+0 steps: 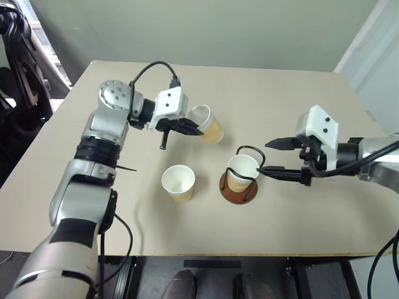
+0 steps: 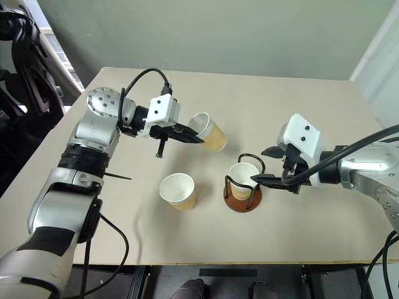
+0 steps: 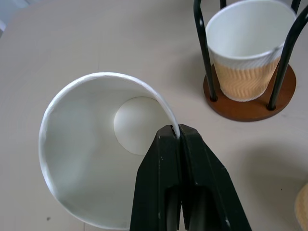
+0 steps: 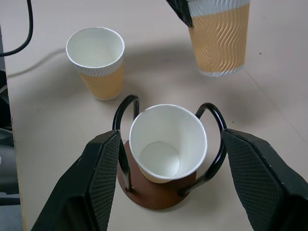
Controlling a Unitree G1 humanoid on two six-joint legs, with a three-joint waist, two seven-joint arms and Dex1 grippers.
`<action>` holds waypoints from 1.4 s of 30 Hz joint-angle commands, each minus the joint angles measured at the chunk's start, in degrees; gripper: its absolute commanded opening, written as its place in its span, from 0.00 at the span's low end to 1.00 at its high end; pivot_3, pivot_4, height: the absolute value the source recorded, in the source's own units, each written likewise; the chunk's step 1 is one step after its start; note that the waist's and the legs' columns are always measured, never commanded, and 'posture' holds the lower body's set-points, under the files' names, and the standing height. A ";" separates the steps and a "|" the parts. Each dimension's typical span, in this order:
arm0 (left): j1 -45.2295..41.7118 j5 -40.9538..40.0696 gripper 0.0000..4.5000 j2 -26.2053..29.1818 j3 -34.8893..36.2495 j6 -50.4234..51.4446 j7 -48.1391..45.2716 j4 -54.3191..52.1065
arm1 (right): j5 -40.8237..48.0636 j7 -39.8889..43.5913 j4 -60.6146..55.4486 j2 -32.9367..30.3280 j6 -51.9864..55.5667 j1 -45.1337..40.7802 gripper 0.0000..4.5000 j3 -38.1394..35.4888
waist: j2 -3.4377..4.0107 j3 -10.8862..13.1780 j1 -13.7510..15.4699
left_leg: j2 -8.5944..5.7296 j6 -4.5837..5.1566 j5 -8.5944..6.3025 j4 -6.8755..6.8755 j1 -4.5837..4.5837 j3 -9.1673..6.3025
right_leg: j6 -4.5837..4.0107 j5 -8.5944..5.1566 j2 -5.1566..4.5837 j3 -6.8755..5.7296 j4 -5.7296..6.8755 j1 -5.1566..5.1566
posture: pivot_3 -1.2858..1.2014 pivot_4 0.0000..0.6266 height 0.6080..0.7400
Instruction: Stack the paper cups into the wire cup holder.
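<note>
One cup sits in the holder. A second stands just left of the holder on the worktop. The left gripper's jaws pinch the rim of a third, tilted above and left of the holder. Light, thin-walled and crushable, it likely suits this rim pinch. The right gripper's jaws are spread to the right of the holder.

I note the paper cups — matt, wavy-embossed tan sleeves, smooth white interiors. The wire cup holder has glossy black wire on a smooth reddish-brown disc. My right tool's fingers — black, finely cross-hatched pads. The table reads matt beige, smooth.
</note>
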 commanded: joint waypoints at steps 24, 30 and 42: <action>-17.82 -34.75 0.01 8.00 -22.78 15.71 -5.08 -13.22 | 0.03 2.40 -4.16 -6.60 -2.93 9.41 0.75 -5.34 | 0.00 0.00 0.20 | 0.04 0.01 0.00 0.00 0.03 0.02 | 0.11 0.06 -0.03 0.02 -0.11 0.13 | 0.52 0.24 1.00; -19.84 -36.68 0.01 10.43 -32.59 11.22 -5.08 -13.14 | 1.34 1.54 -5.39 -6.36 -1.94 9.17 0.75 -5.83 | 0.00 0.00 0.20 | 0.04 0.03 0.00 0.02 0.04 0.03 | 0.16 0.09 -0.02 0.03 -0.14 0.14 | 0.52 0.24 1.00; -22.59 -36.69 0.01 8.64 -40.59 3.21 -5.08 -9.66 | 2.68 -0.47 -6.07 -5.74 -0.82 8.40 0.75 -5.79 | 0.00 0.00 0.26 | 0.03 0.05 -0.01 0.03 0.03 0.04 | 0.18 0.09 -0.02 -0.01 -0.17 0.17 | 0.52 0.24 1.00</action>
